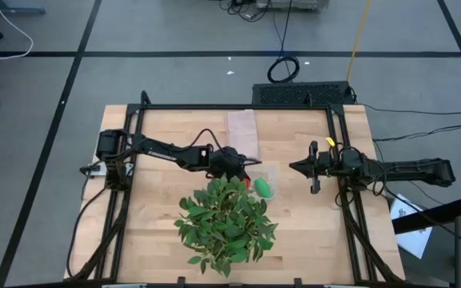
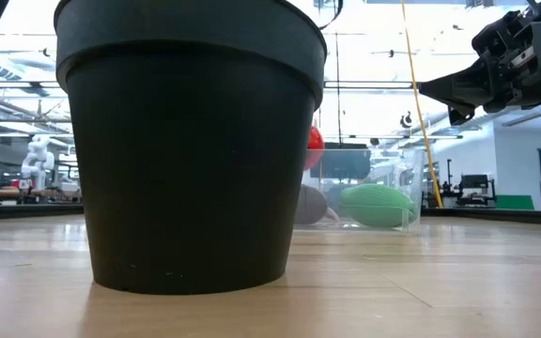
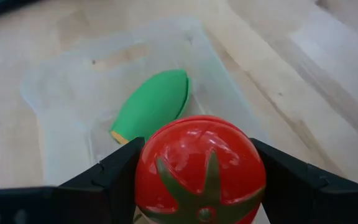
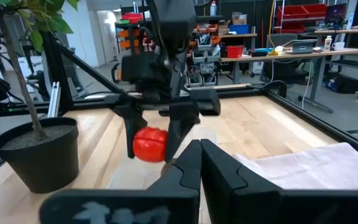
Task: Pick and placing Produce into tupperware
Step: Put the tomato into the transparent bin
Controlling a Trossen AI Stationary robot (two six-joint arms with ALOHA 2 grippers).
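Red piece: a small red round tomato-like toy (image 3: pixel 199 167) with a green star on its end, clamped between the two fingers of the left pincer (image 3: pixel 199 177); it hangs above the tupperware, not touching its floor. In the right wrist view it shows as a red ball (image 4: pixel 149 144) under the left arm.
Green piece: a bright green oval (image 3: pixel 151 106) with a yellow tip, lying inside the tupperware; from above it shows just right of the plant's leaves (image 1: pixel 262 188), and from desk height it rests on the tub's floor (image 2: pixel 376 205).
Brown piece: a greyish-brown rounded shape (image 2: pixel 310 205) shows in the tub beside the pot's edge in the low view; too little of it is visible to be sure what it is.
Tupperware: a shallow, see-through tub with rounded corners (image 3: pixel 55 81), standing on the desk (image 1: pixel 310 232) near its middle, between the two arms.
Left pincer: closed on the red piece, over the tub near the desk's centre.
Right pincer: (image 1: pixel 294 167) held above the desk to the right of the tub, well apart from it, its fingers closed together and gripping nothing (image 4: pixel 199 163).
Plant: a big leafy plant (image 1: pixel 226 220) in a black pot (image 2: pixel 191 141), standing at the front of the desk, just beside the tub.
Cloth: a pinkish-beige folded cloth (image 1: pixel 242 132) lying flat at the back of the desk, behind the tub.
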